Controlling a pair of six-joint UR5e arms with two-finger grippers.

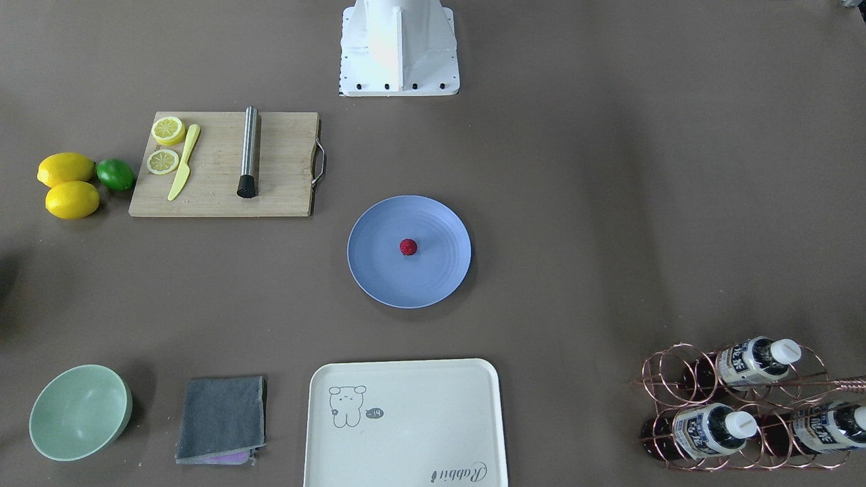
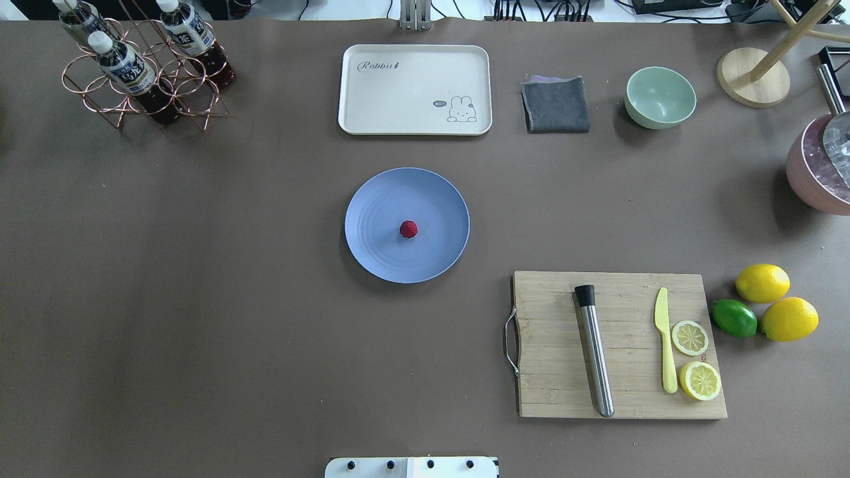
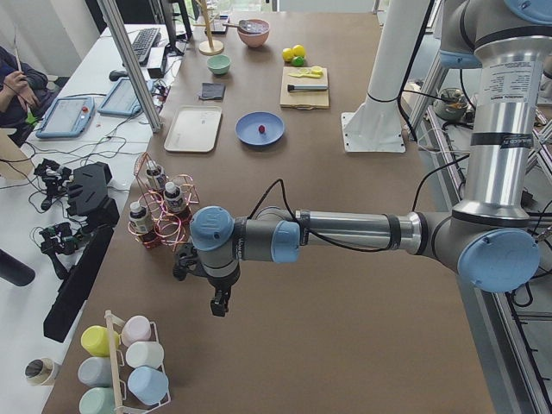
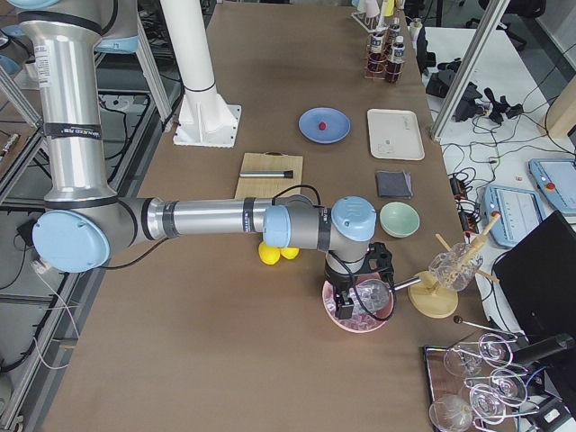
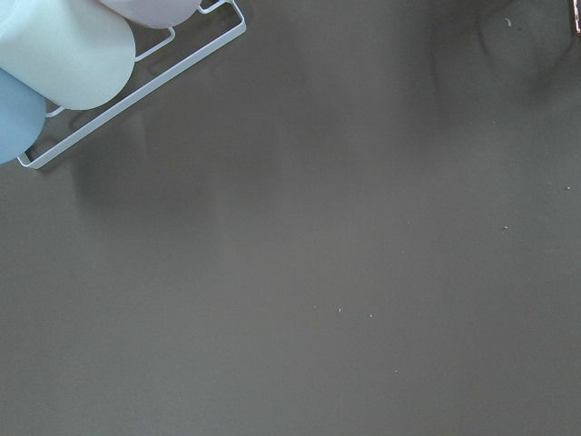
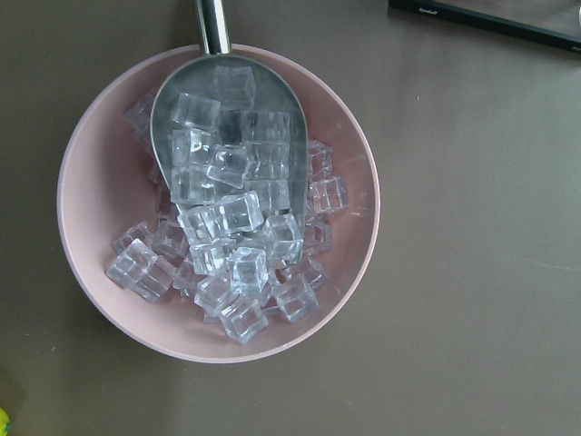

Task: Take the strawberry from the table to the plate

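1. The strawberry (image 2: 408, 229) is seen resting at about the centre of the light-blue plate (image 2: 378, 199), which sits near the middle of the tabletop (image 2: 199, 299), a little toward its far edge.
2. By the look of it, the placing is judged done: the berry is on the plate, not on the bare tabletop.
3. The left gripper (image 3: 221, 304) is held above the tabletop's left end, beyond the copper bottle rack (image 3: 159, 216) and near the rack of pastel cups (image 3: 129, 362). Whether it is spread or pressed together cannot be told.
4. The right gripper (image 4: 346, 304) is held over the pink bowl of ice cubes (image 6: 363, 182) at the tabletop's right end. Its state cannot be told either.
5. From each gripper the berry lies inward, toward the tabletop's middle, well apart from both; neither arm is judged clearly nearer.
6. The berry is round, so no long axis is offered.
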